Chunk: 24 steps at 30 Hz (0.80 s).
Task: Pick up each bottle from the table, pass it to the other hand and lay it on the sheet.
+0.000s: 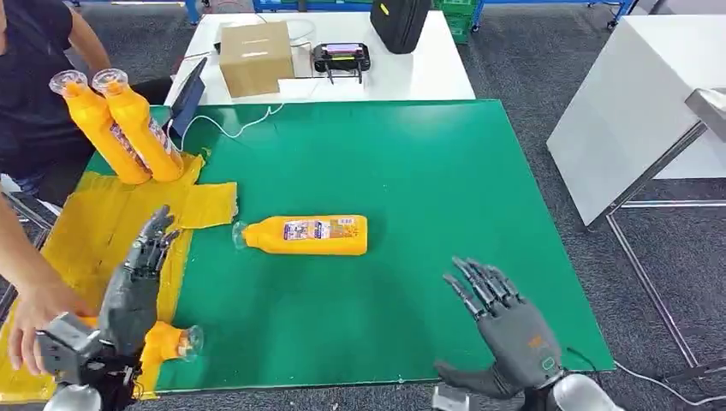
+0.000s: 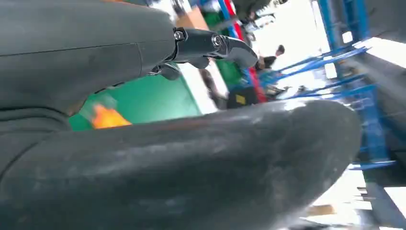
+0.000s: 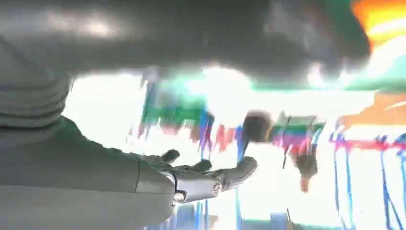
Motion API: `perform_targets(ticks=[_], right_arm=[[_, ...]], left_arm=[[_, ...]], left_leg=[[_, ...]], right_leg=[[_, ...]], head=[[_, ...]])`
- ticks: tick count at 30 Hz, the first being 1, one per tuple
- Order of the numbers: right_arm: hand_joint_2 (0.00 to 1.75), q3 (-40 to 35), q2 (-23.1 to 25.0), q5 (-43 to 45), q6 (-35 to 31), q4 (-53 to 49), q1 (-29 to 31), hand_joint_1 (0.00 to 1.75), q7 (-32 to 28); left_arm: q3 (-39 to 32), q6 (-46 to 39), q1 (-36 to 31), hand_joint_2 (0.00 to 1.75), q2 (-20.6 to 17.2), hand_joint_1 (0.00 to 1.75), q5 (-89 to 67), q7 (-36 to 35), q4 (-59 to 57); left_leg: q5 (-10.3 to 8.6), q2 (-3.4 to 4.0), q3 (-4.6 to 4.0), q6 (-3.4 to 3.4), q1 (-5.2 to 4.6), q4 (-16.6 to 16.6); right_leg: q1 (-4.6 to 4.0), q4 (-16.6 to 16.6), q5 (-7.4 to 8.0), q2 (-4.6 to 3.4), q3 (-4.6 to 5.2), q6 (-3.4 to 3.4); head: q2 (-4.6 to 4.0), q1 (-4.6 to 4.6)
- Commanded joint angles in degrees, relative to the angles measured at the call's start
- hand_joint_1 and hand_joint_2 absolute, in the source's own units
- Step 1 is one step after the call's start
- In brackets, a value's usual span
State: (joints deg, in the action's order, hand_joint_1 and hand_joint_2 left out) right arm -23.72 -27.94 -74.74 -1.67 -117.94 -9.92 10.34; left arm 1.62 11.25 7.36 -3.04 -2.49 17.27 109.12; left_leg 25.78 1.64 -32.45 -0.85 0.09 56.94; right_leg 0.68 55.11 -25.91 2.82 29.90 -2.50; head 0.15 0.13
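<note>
An orange bottle [image 1: 304, 235] with a label lies on its side on the green mat [image 1: 411, 171], cap toward the yellow sheet [image 1: 103, 231]. Another orange bottle [image 1: 167, 341] lies on the sheet's near edge, under my left arm. Two more orange bottles [image 1: 124, 127] stand upright at the sheet's far end. My left hand [image 1: 141, 274] hovers over the sheet with fingers extended, holding nothing. My right hand [image 1: 505, 325] is open above the mat's near right part, fingers spread, to the right of the lying bottle. An orange blur of a bottle [image 2: 107, 117] shows in the left wrist view.
A person's hand [image 1: 30, 321] reaches in at the near left beside my left arm. Behind the mat stands a white table [image 1: 428, 68] with a cardboard box [image 1: 255, 56], a black controller [image 1: 341, 58] and a black bag [image 1: 398, 21]. Another white table [image 1: 633, 103] stands on the right.
</note>
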Motion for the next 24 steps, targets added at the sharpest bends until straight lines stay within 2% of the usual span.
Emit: perform_targets(ticks=[1, 5, 7, 10, 16, 19, 22, 23, 24], right_arm=[[1.75, 0.36, 10.62, -0.87, 3.42, 46.41, 35.55, 0.0, -4.56], [1.75, 1.23, 11.21, 0.04, 2.17, 50.52, 36.78, 0.0, -6.86], [1.75, 1.71, 11.14, -0.74, 2.58, 52.36, 37.45, 0.0, -7.09], [1.75, 4.18, 12.26, 2.58, 2.83, 55.85, 38.26, 0.0, -8.92], [1.75, 4.19, 12.66, 2.3, 2.56, 57.05, 38.56, 0.0, -9.0], [1.75, 7.66, 17.0, 7.0, 2.25, 61.81, 40.46, 0.0, -9.49], [1.75, 2.25, 19.9, 5.57, 3.13, 64.12, 44.85, 0.0, -13.05], [1.75, 1.25, 21.66, 6.38, 3.55, 64.86, 46.25, 0.0, -14.36], [1.75, 0.57, 24.31, 8.17, 4.09, 66.52, 48.08, 0.0, -15.08]], left_arm=[[0.71, 3.01, -1.19, 0.0, 0.4, 0.0, 4.06, -0.22, 6.48], [-0.43, 3.08, -1.12, 0.0, -0.27, 0.0, 4.61, 0.38, 6.67], [-1.23, 2.42, -1.57, 0.0, -0.35, 0.0, 2.25, 3.32, 6.9], [-1.93, 2.07, -2.11, 0.0, -0.54, 0.0, 0.67, 4.28, 6.74], [-2.19, 1.97, -2.0, 0.0, -0.5, 0.0, 0.27, 3.82, 6.16], [-2.68, 2.48, -3.42, 0.0, -0.32, 0.0, -0.61, 2.58, 3.73], [-1.25, 3.6, -6.29, 0.0, -0.23, 0.0, -0.17, 1.27, 1.34], [-0.66, 4.19, -7.16, 0.0, -0.17, 0.0, 0.71, 0.58, 0.84], [0.55, 4.76, -8.4, 0.0, -0.47, 0.0, 0.93, 0.04, 0.22]], left_leg=[[-0.12, 0.6, 0.17, 0.04, 0.06, -0.06], [-0.38, 0.34, 0.03, 0.09, 0.08, -0.01], [-0.42, 0.11, 0.04, 0.09, 0.05, -0.03], [-0.4, -0.13, -0.02, 0.08, 0.02, 0.02], [-0.4, -0.19, -0.15, 0.09, 0.02, 0.04], [-0.43, -0.19, -0.14, 0.1, -0.01, 0.01], [-0.45, -0.1, -0.16, 0.1, -0.02, 0.0], [-0.44, -0.14, -0.18, 0.09, -0.02, 0.01], [-0.46, 0.04, -0.18, 0.13, -0.03, 0.04]], right_leg=[[-0.03, -0.1, 0.33, -0.94, 0.08, 0.08], [-0.04, -0.07, 0.43, -0.68, 0.16, 0.03], [-0.01, -0.04, 0.38, -0.56, 0.11, 0.04], [0.02, 0.02, 0.3, -0.15, 0.07, -0.03], [0.03, 0.06, 0.3, -0.18, 0.16, 0.0], [0.05, 0.06, 0.31, -0.18, 0.17, 0.01], [0.06, 0.09, 0.35, -0.25, 0.24, 0.01], [0.05, 0.08, 0.33, -0.17, 0.24, -0.01], [0.06, 0.17, 0.38, -0.47, 0.35, 0.06]], head=[[0.0, -0.02], [0.0, -0.02], [0.0, 0.02], [0.0, 0.0], [0.0, 0.0], [0.0, 0.0], [0.0, 0.02], [0.0, 0.0], [0.0, 0.0]])
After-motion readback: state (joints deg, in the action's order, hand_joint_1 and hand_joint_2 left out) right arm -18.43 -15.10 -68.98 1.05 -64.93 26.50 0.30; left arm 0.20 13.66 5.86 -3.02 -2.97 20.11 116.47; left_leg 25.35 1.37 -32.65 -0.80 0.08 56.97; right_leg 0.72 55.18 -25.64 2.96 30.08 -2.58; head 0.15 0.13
